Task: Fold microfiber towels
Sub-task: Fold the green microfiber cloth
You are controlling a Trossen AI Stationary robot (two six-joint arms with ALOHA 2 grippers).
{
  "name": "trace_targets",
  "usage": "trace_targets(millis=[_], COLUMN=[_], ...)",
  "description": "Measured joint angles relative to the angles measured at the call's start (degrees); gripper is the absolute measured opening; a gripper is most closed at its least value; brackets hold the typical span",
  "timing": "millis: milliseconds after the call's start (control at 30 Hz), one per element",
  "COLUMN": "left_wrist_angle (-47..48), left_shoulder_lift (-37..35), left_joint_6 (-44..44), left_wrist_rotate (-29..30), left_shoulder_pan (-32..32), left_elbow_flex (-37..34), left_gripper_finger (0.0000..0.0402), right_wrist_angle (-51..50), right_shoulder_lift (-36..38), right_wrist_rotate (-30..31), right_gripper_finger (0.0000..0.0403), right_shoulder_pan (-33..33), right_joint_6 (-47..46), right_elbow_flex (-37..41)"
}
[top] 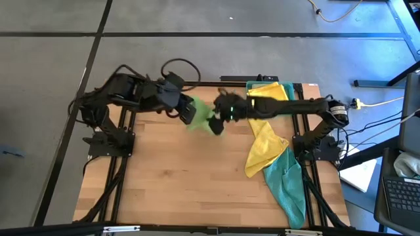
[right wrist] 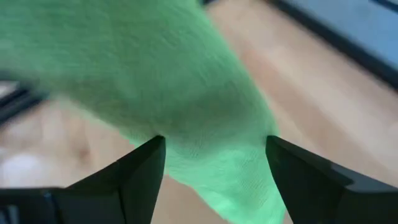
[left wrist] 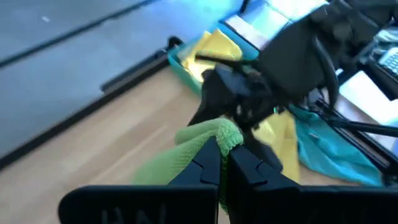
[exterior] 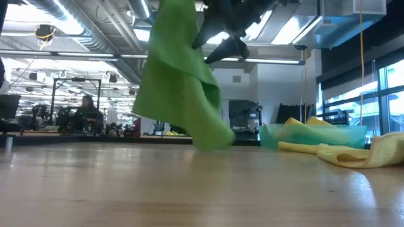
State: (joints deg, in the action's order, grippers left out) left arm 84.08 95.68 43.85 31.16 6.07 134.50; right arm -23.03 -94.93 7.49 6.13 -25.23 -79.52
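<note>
My left gripper [top: 186,108] is shut on the bright green towel [top: 197,115], which hangs in the air over the table's far middle. In the low view the towel [exterior: 180,82] hangs in loose folds, and its lowest corner [exterior: 214,142] reaches down near the table top. My right gripper [top: 215,118] is open right beside it, and in the right wrist view its fingers [right wrist: 146,165] stand on either side of the green cloth [right wrist: 186,93]. A yellow towel [top: 266,141] and a teal towel [top: 290,183] lie flat on the table at the right. My left gripper pinches a bunched fold of the green towel [left wrist: 227,134] between its two shut fingers [left wrist: 205,165]; several layers show at the fingertips. The towel hangs below the fingers, slack. My right gripper has the cloth between its open fingers; I cannot tell whether they touch it.
A teal plastic tray [top: 289,86] at the far right holds another yellow towel [top: 266,88]. The yellow and teal towels cover the table's right side. Bare wood [top: 177,177] lies at the near left and middle. A person [exterior: 85,110] sits in the room behind.
</note>
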Motion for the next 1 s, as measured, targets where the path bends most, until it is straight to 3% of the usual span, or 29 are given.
trace_targets(millis=[133,233,300,433,667,1000], left_wrist_angle=[2.6,4.1,3.9,3.3,2.4,1.7], left_shoulder_lift=[-1.0,-1.3,-1.2,-1.2,-1.2,-1.2], left_joint_6=[-2.2,-3.2,-4.4,-5.5,-7.0,-10.3], left_wrist_rotate=[1.5,1.5,1.0,-0.4,-0.5,0.2], left_shoulder_pan=[-1.5,-2.8,-3.5,-4.4,-6.1,-7.2], left_elbow_flex=[0.1,0.1,0.1,0.1,0.1,0.1], left_gripper_finger=[0.0,0.0,0.0,0.0,0.0,0.0], right_wrist_angle=[-3.5,-5.6,-8.3,-9.4,-4.5,-0.2], right_shoulder_lift=[0.0,0.1,0.1,0.2,-0.5,-5.6], right_wrist_rotate=[-6.7,-12.1,-12.5,-8.7,7.1,6.1], right_gripper_finger=[0.0279,0.0279,0.0277,0.0274,0.0273,0.0273], right_shoulder_pan=[2.9,1.8,-0.1,-3.9,-6.9,-9.7], right_joint_6=[-0.5,0.9,3.3,4.4,-1.7,-4.0], right_elbow_flex=[-5.0,-8.7,-11.1,-13.7,-14.0,-14.2])
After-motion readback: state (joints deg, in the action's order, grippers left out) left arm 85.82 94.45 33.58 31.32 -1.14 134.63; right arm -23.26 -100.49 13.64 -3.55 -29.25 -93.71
